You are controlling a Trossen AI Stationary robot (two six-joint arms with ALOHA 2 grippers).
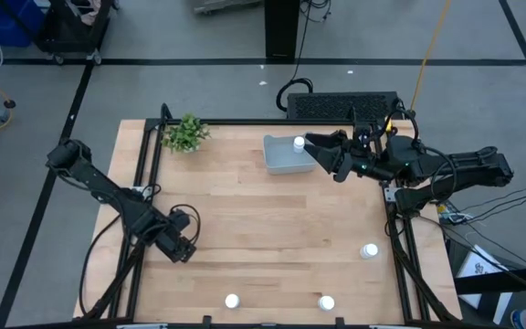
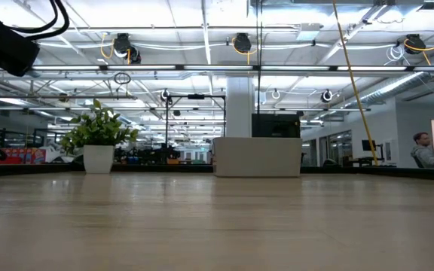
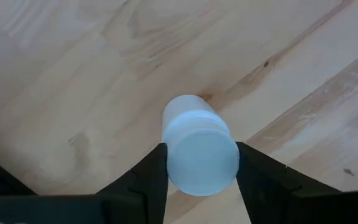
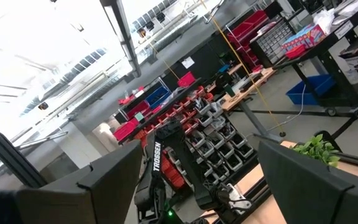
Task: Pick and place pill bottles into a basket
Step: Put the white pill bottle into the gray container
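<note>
My left gripper is over the table's near left part, shut on a white pill bottle that I see end-on between its fingers. My right gripper is open and empty at the right end of the pale grey-blue basket, its fingers pointing toward the table's left; the right wrist view looks out into the room. One bottle stands in the basket's far right corner. Three more bottles stand on the table: near the right edge and along the near edge. My left gripper pinches the bottle's round side wall just below its near end between its two fingers, one on each side. The fingers come from above, pointing down along the bottle. The bottle points away toward the tabletop; whether it is clear of the table, I cannot tell.
A small green plant in a white pot stands at the far left corner, also in the low view. The basket shows there as a pale box. A black frame borders the table's left, right and far edges.
</note>
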